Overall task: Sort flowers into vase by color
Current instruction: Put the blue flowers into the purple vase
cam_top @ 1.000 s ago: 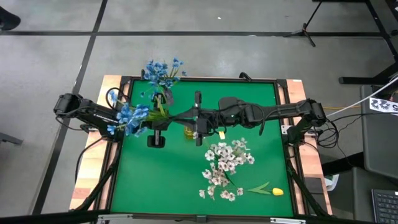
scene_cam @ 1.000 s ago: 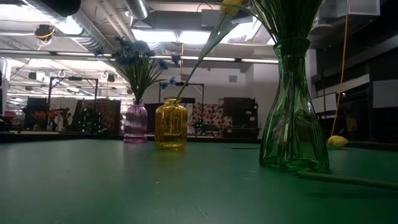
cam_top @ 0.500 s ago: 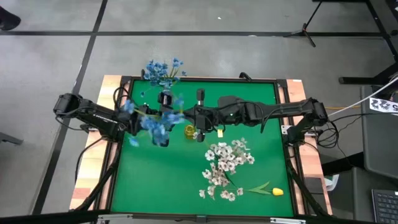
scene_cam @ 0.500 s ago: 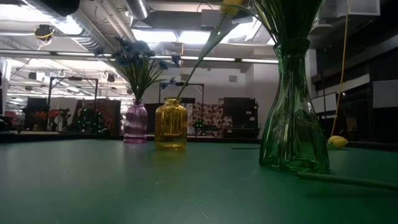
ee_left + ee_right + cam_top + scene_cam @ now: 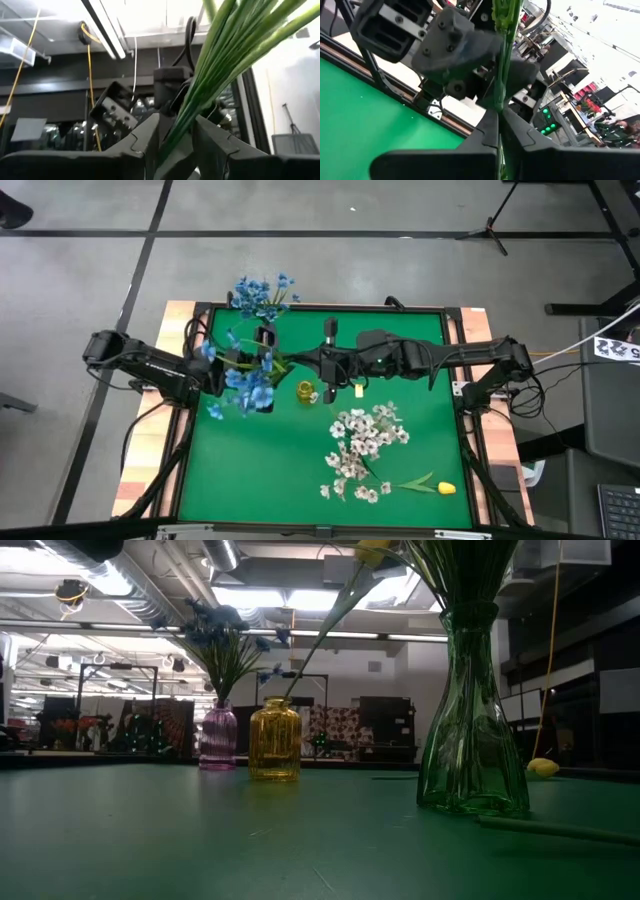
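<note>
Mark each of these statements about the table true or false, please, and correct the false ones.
1. The right gripper has its jaws shut on the green stems of the blue sprig. True.
2. The purple vase is empty. False: blue flowers stand in it.
3. A yellow tulip lies on the green mat, beside the white flowers. True.
4. White blossoms stand in the yellow vase. False: it holds one thin stem with a yellow bud; the white flowers are by the green vase.
</note>
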Tool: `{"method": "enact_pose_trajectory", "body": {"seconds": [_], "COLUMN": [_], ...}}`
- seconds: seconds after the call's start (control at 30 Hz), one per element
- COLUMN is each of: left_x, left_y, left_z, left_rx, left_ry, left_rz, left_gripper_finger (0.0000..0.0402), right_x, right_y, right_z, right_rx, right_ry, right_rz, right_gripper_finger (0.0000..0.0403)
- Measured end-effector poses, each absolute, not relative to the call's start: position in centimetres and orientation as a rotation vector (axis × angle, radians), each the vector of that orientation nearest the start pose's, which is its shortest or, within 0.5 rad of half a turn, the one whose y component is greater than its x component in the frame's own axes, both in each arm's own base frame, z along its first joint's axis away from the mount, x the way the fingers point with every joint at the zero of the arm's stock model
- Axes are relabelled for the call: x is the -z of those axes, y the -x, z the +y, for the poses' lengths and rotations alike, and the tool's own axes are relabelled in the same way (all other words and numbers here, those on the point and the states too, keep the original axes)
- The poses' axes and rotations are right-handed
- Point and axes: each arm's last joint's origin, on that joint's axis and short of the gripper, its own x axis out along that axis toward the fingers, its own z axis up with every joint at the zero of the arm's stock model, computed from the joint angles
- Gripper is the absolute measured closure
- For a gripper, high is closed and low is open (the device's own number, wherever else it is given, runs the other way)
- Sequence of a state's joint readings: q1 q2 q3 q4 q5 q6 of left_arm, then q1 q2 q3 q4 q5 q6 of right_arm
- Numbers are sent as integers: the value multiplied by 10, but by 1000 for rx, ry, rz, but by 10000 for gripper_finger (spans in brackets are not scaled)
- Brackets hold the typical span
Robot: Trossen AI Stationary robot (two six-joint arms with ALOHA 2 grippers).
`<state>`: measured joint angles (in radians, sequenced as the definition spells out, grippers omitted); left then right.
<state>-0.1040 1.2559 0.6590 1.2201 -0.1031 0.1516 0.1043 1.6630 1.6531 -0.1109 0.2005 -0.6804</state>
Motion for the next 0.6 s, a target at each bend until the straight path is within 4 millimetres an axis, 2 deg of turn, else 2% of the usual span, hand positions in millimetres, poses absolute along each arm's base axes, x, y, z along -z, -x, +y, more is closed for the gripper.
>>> {"method": "enact_pose_trajectory", "body": {"seconds": [0.43, 0.6], "left_x": [-315, -310], "left_y": [-256, -259], "left_z": [-22, -21], "left_rx": [-98, -134], "left_ry": [-83, -83], "left_rz": [-508, -445], "left_gripper_finger": [295, 295], "right_x": [-402, -405], "right_y": [-381, -374], "right_z": [33, 31], "right_rx": [57, 73], "right_ry": [696, 704], "right_rz": [272, 309], "right_gripper_finger": [402, 402]}}
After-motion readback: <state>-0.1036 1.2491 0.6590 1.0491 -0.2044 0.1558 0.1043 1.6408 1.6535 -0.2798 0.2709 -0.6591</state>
